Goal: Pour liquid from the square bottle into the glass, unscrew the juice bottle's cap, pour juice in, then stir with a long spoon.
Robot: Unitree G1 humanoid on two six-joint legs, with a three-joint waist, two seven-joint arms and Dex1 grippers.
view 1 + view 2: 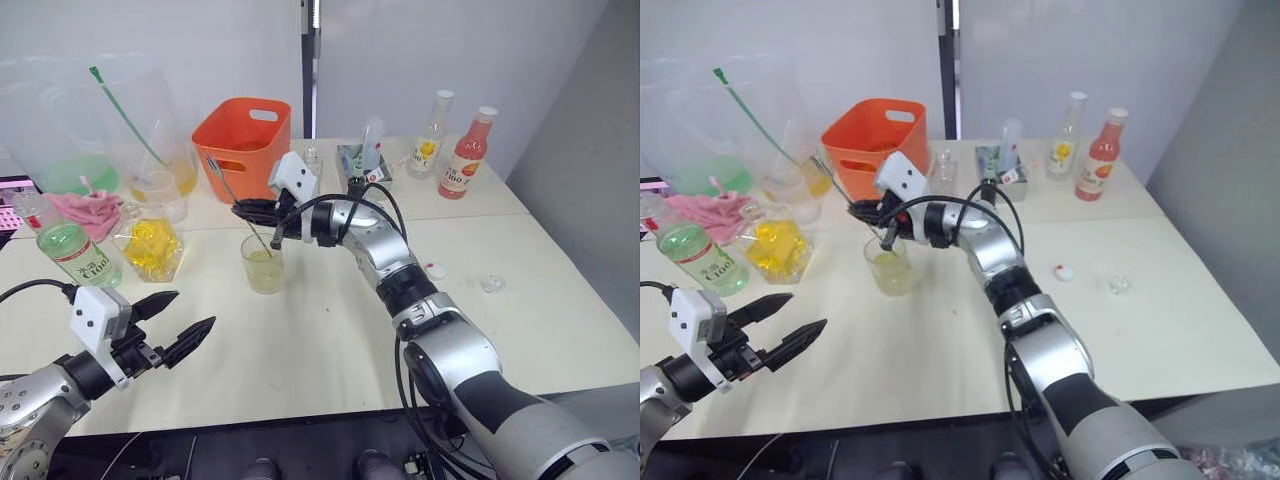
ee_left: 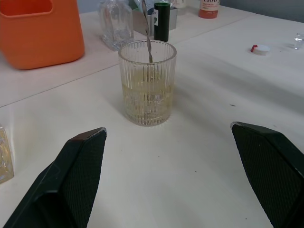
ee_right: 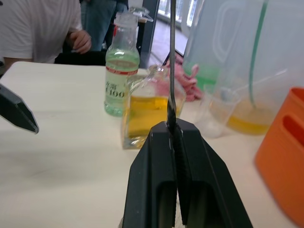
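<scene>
The glass (image 1: 263, 265), ribbed and holding pale yellow liquid, stands mid-table. The long spoon (image 1: 228, 186) slants down into it, its twisted stem gripped by my right gripper (image 1: 245, 210), which is shut on it just above the rim. The square bottle (image 1: 152, 245) with yellow contents sits left of the glass. Further left stands the juice bottle (image 1: 70, 245). Its white cap (image 1: 435, 269) with a red mark lies on the table at right. My left gripper (image 1: 193, 309) hovers open low at front left, aimed at the glass (image 2: 147, 88).
An orange basket (image 1: 245, 140) stands behind the glass. Large clear pitchers (image 1: 120, 110) with a green stick, a cloudy cup (image 1: 160, 190) and a pink cloth (image 1: 85, 210) crowd the back left. Two bottles (image 1: 468, 150) stand back right. A person (image 3: 42, 28) sits beyond the table.
</scene>
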